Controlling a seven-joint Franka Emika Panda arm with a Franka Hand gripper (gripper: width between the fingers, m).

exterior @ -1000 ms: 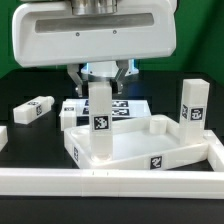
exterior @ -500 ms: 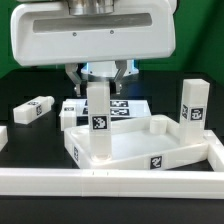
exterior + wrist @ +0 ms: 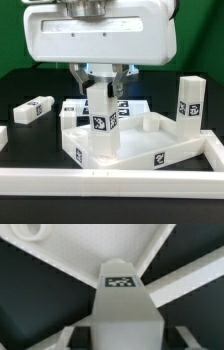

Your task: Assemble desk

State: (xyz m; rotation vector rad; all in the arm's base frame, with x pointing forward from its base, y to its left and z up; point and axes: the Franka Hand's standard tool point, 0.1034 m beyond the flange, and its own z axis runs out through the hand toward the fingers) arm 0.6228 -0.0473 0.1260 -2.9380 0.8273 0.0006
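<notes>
The white desk top (image 3: 160, 155) lies on the black table with its rim up, turned at an angle. One white leg (image 3: 102, 125) stands upright in its near corner, tag facing front. My gripper (image 3: 101, 92) comes down from above and is shut on the top of this leg. In the wrist view the leg (image 3: 121, 308) runs between my fingers, with the desk top (image 3: 70, 252) and a round socket (image 3: 30, 231) below it. A second leg (image 3: 191, 105) stands upright at the exterior view's right. A third leg (image 3: 34, 110) lies at the left.
The marker board (image 3: 133, 106) lies flat behind the desk top. A long white rail (image 3: 110, 181) edges the table at the front and turns up the right side. Another short white piece (image 3: 68, 118) stands just left of the held leg.
The held leg has turned about its own axis with my gripper, now showing two faces. The desk top has turned only slightly with it on the table.
</notes>
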